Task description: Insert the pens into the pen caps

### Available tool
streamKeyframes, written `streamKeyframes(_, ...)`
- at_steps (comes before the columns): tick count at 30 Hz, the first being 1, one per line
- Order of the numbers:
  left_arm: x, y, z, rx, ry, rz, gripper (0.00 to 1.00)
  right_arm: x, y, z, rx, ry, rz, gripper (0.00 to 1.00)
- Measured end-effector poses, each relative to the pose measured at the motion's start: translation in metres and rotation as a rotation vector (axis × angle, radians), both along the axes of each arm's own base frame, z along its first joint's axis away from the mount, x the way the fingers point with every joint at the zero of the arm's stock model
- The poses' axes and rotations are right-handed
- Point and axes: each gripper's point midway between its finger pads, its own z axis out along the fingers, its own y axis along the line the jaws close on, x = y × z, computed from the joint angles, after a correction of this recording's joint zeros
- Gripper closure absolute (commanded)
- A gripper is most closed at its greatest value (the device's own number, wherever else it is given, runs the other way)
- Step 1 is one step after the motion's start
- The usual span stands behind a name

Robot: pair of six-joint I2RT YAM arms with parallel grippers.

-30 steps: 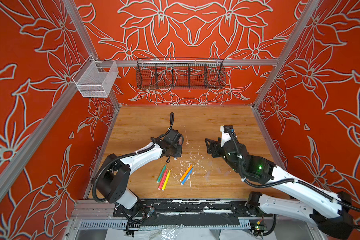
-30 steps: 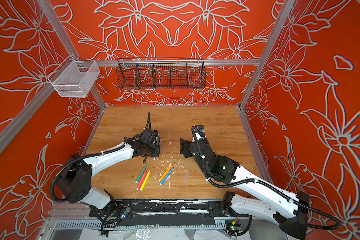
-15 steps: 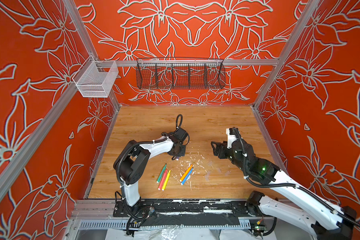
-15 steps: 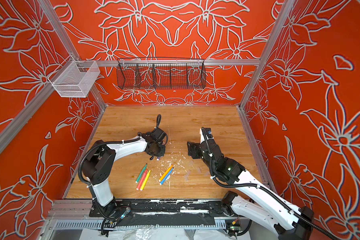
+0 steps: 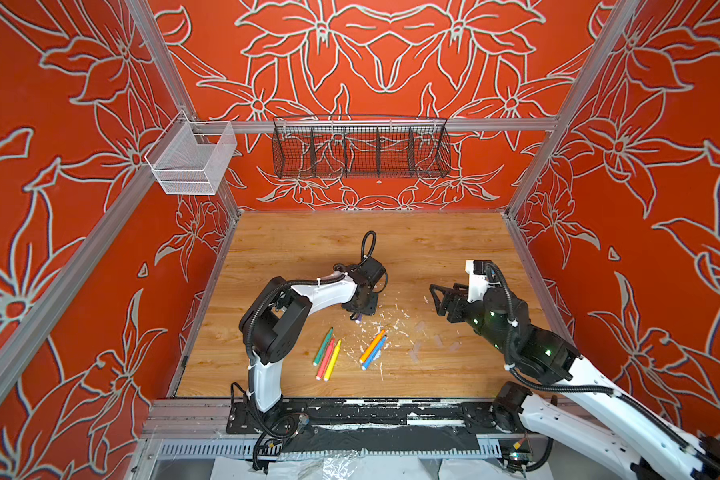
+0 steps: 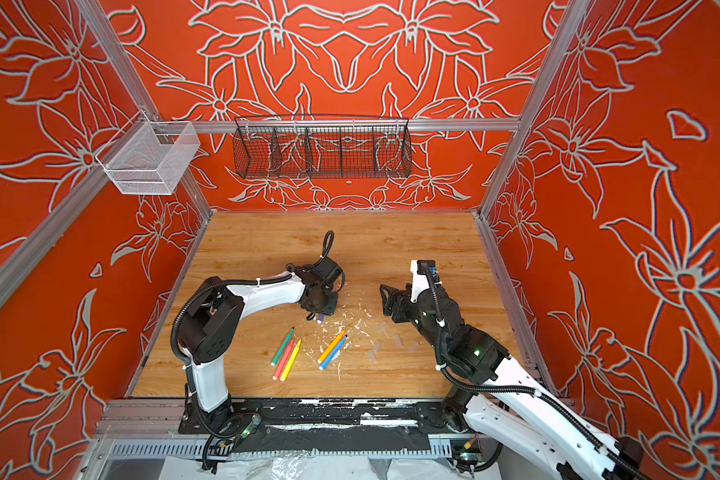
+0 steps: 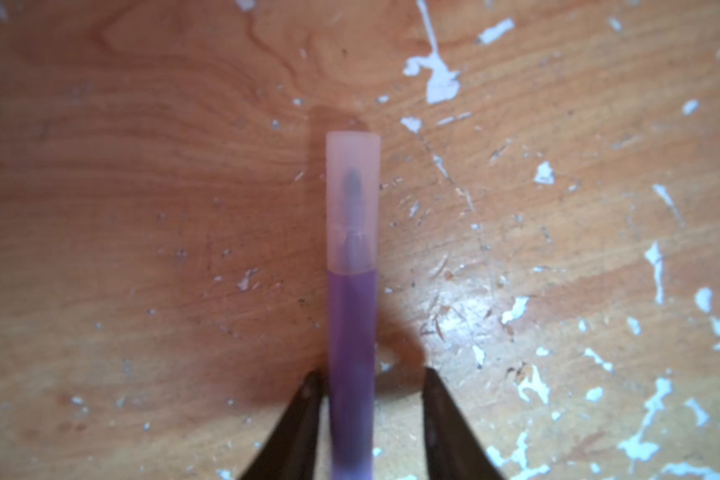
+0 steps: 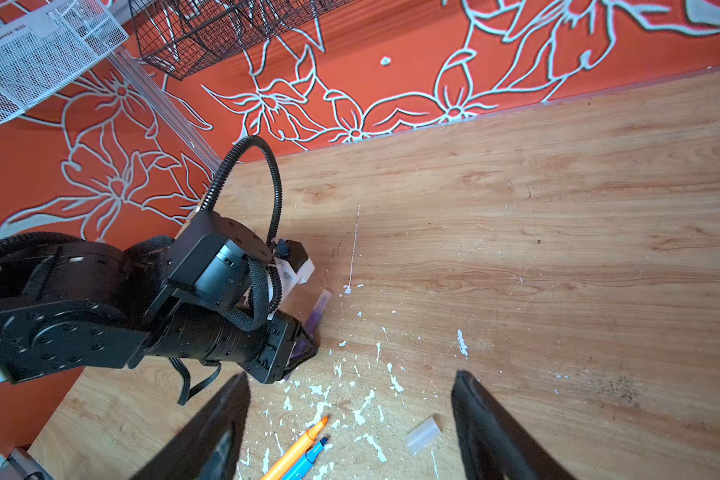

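The left end effector [image 7: 371, 372] stands partly open astride the purple pen [image 7: 352, 353]. One finger lies just beside the barrel (contact cannot be confirmed) and the other stands clearly apart, so nothing is gripped. The pen lies flat on the tabletop [image 7: 142, 166], its long axis running straight out from between the jaws. A clear cap [image 7: 353, 199] is seated over its tip, and the nib shows through the plastic. This pen is judged complete.

The right end effector [image 8: 350, 375] is wide open and empty. A loose cap [image 8: 422, 434] lies on the tabletop below the jaws, nearer one finger. The orange pen [image 8: 296, 449] and blue pen [image 8: 310, 455] lie side by side toward the other finger.

In a top view, the other loose caps [image 5: 439, 340] lie on the right arm's side. The green pen [image 5: 323, 347], pink-red pen [image 5: 326, 357] and yellow pen [image 5: 332, 360] lie together on the left arm's side. All five uncapped pens lie slanted, tips toward the far right. The right arm is judged nearer for a cap, the left arm for a pen.

Limits of view:
- The purple pen's rear end is cut off in the left wrist view and nearly hidden in both top views.
- The clear caps are faint among white paint flecks [image 5: 395, 324], so their count cannot be fixed.
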Motion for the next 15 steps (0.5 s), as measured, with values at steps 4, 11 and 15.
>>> streamKeyframes(4, -0.004, 0.0, 0.005, 0.018, -0.008, -0.016, 0.5, -0.003, -0.004, 0.001, 0.003, -0.005, -0.004, 0.21)
streamKeyframes(11, -0.041, -0.029, 0.067, 0.006, -0.162, -0.149, 0.52, -0.005, -0.015, 0.001, -0.017, -0.026, -0.039, 0.15)
streamKeyframes(15, -0.092, -0.051, 0.093, -0.041, -0.225, -0.28, 0.56, 0.0, -0.025, -0.009, -0.075, -0.036, -0.088, 0.09)
